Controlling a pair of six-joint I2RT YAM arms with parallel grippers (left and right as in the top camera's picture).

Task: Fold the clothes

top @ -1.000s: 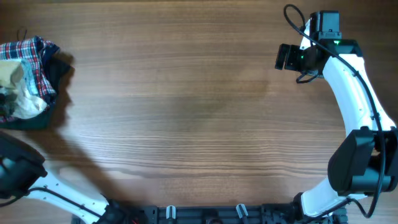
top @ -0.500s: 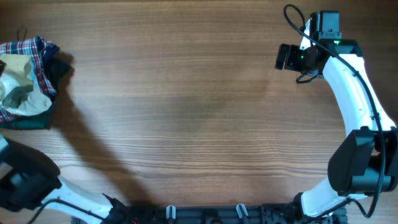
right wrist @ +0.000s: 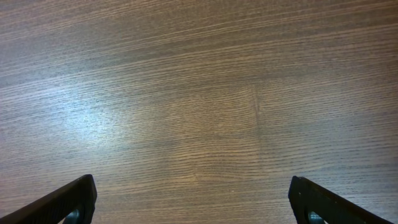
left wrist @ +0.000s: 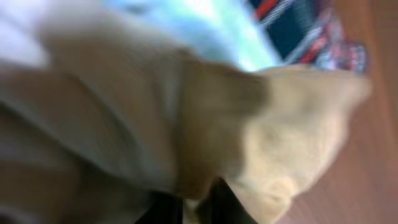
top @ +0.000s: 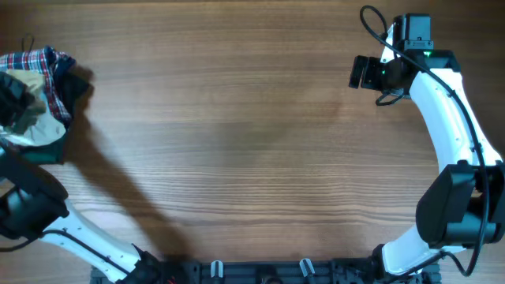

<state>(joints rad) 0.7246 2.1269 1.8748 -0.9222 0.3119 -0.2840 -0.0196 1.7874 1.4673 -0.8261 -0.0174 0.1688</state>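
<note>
The clothes, a small cream and tan garment (top: 38, 120), lie on top of the stack at the far left edge of the table. In the left wrist view the garment (left wrist: 292, 124) fills most of the frame, blurred and very close. My left gripper (top: 11, 101) is down on the stack, and its dark fingers (left wrist: 200, 209) are nearly together with a fold of the tan fabric between them. My right gripper (top: 362, 72) is wide open and empty above bare wood at the far right; its fingertips (right wrist: 199, 208) show at the frame's bottom corners.
A red-and-blue plaid garment (top: 49, 65) and a dark green folded cloth (top: 49, 150) lie under and around the cream garment; the plaid also shows in the left wrist view (left wrist: 298, 28). The wooden table (top: 237, 142) spreads between the arms.
My left arm has swung up along the left edge onto the stack. The cream garment has bunched and shifted under the gripper. The right arm has not moved.
</note>
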